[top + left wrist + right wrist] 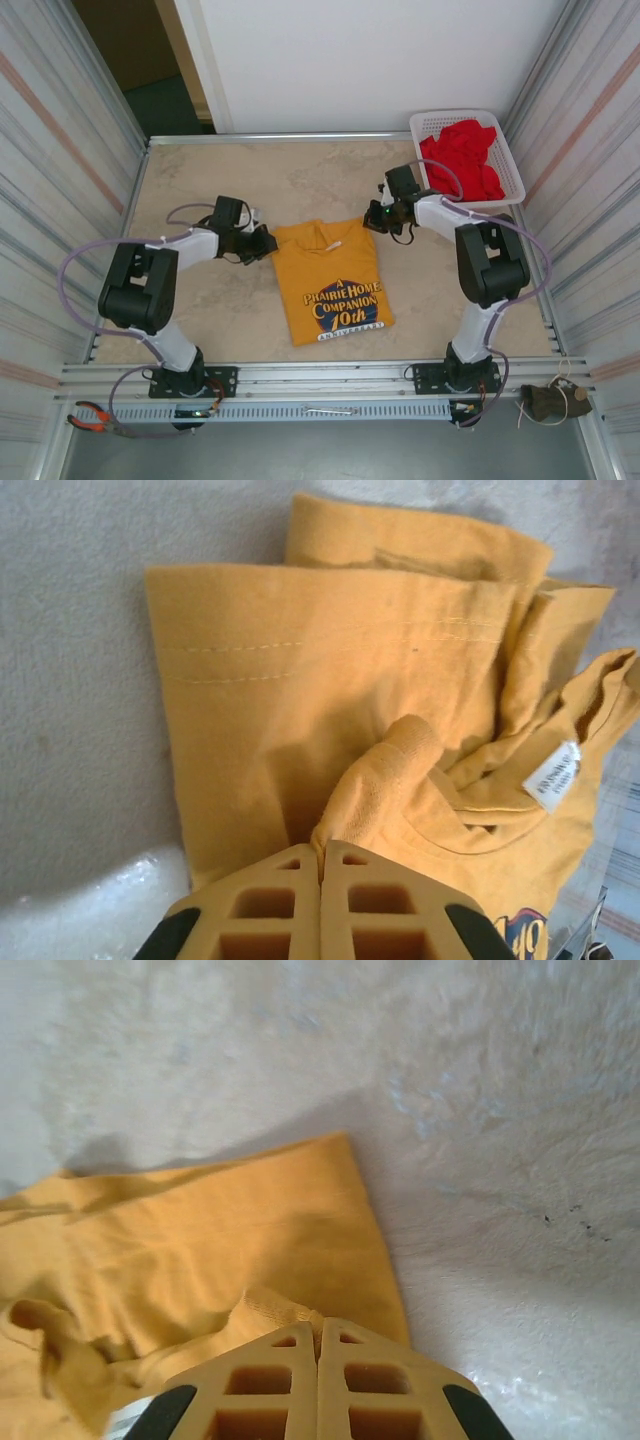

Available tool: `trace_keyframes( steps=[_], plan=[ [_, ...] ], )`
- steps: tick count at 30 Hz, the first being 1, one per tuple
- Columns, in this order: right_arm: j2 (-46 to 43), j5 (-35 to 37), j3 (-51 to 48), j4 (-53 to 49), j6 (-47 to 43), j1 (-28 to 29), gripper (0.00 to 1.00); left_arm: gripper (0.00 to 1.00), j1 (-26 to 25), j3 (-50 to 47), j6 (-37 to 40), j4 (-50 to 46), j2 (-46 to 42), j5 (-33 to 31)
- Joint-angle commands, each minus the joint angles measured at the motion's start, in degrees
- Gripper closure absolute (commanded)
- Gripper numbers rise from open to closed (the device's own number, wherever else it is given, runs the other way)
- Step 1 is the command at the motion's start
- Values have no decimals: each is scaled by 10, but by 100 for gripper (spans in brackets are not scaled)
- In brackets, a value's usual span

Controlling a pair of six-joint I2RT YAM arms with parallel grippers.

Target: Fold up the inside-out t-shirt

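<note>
The left gripper (321, 848) is clenched: its two tan fingers meet along a thin seam with no gap. A puckered fold of the mustard-yellow t-shirt (300, 710) rises into their tips, so the fold is pinched between them. Around that pinch the cloth lies in flat folded layers with a line of stitching across them. To the right of it the collar is crumpled, and a small white tag (553, 777) stands out from it.

The right gripper (319, 1325) is pressed together in the same way. A low ridge of yellow cloth climbs to its fingertips, gripped just inside the garment's right edge, and bare pale table shows beyond that edge.

From above, the two grippers sit at the far corners of the shirt, left on the left and right on the right, both down at the cloth. The shirt lies near the middle of the table (200, 180), between the arms, as a narrow upright rectangle. Its dark blue print (340, 300) faces up on the near half.

A white basket (455, 116) holding red garments (465, 155) stands at the far right corner, well apart from the shirt. Red-handled pliers (90, 418) lie on the rail at the near left.
</note>
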Motion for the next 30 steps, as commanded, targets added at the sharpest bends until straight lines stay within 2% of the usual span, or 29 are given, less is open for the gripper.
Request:
trace_keyframes(
  steps=[1,9,14,19,23,25,27,30],
  plan=[
    [-40,-5,23,-18,-4,-5,100,100,6,3,5,-3,-43,1],
    [-9,1,75,-24,0,-7,100,100,20,41,21,-18,-53,-22],
    [35,9,98,6,12,-11,100,100,39,39,19,20,-27,-46],
    [126,16,156,30,26,-11,100,100,47,47,-2,80,34,-82],
    [183,14,199,37,38,-13,99,100,50,85,0,102,101,-81],
    [182,10,202,31,38,-14,79,83,54,100,1,103,122,-77],
    [151,16,180,31,32,-14,63,59,58,111,1,105,126,-72],
    [77,29,121,24,28,-15,56,42,62,128,18,84,104,-68]
  ],
)
